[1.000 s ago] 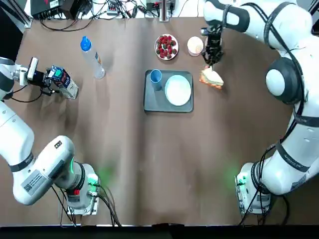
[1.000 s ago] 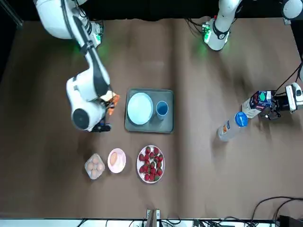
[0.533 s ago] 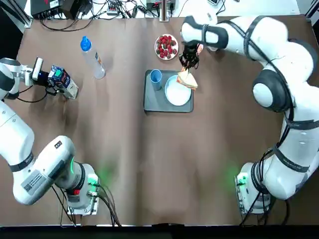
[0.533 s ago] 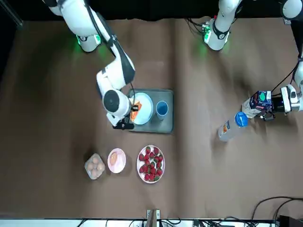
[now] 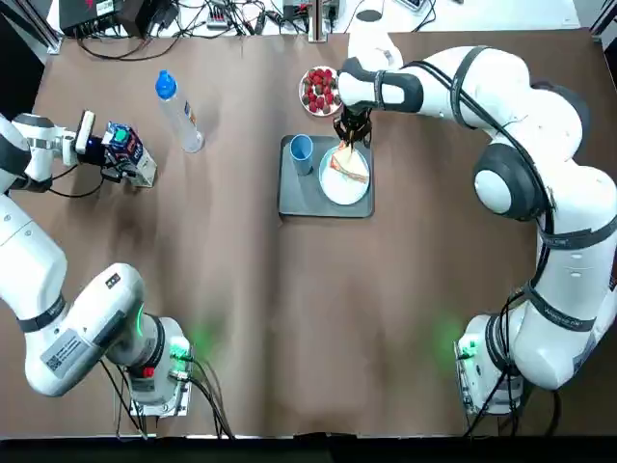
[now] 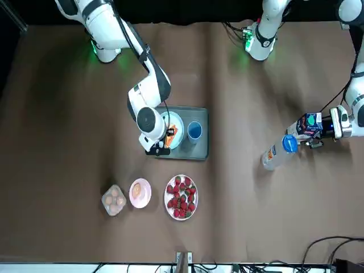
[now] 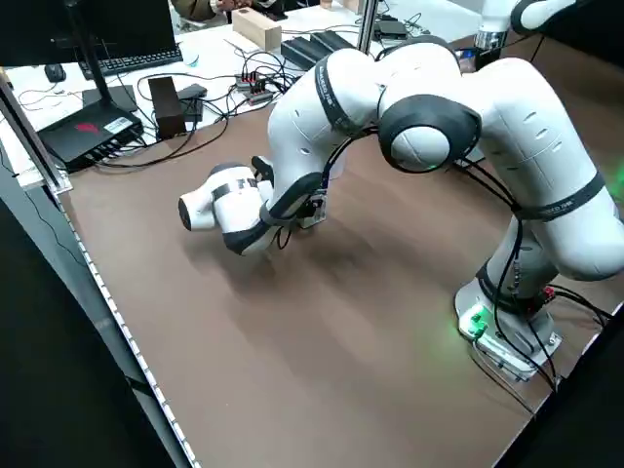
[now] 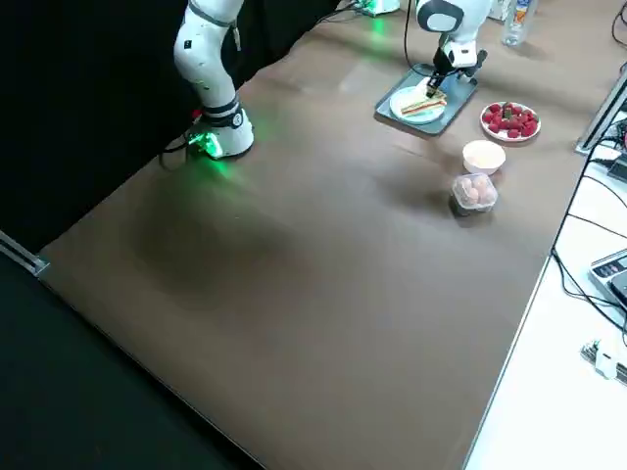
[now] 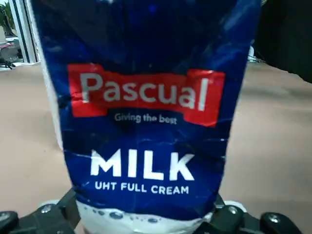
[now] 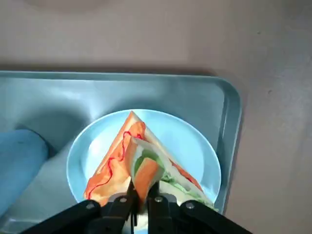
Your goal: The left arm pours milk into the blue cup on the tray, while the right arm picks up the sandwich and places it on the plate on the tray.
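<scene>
Your right gripper is pinched narrow on the sandwich, gripping its near edge; the wedge sits over the white plate, and you can't tell from any view whether it rests on it. In the top view the gripper is at the plate's 12 o'clock rim with the sandwich trailing toward 6 beneath it. The plate sits in the right half of the grey tray; the blue cup stands upright in the tray's far-left corner, at about 10 o'clock from the plate, just beside it. Your left gripper is open around the milk carton well off at the tray's 9 o'clock, near the table's left edge; the wrist view is filled by the carton, label facing the camera, fingers on either side of its base. Carton is well apart from the cup, with the water bottle standing between them, at roughly 1 o'clock from the carton. Farther out, past the tray at 12 o'clock: the strawberry plate, then in the front view the small egg bowl and the egg box alongside it.
</scene>
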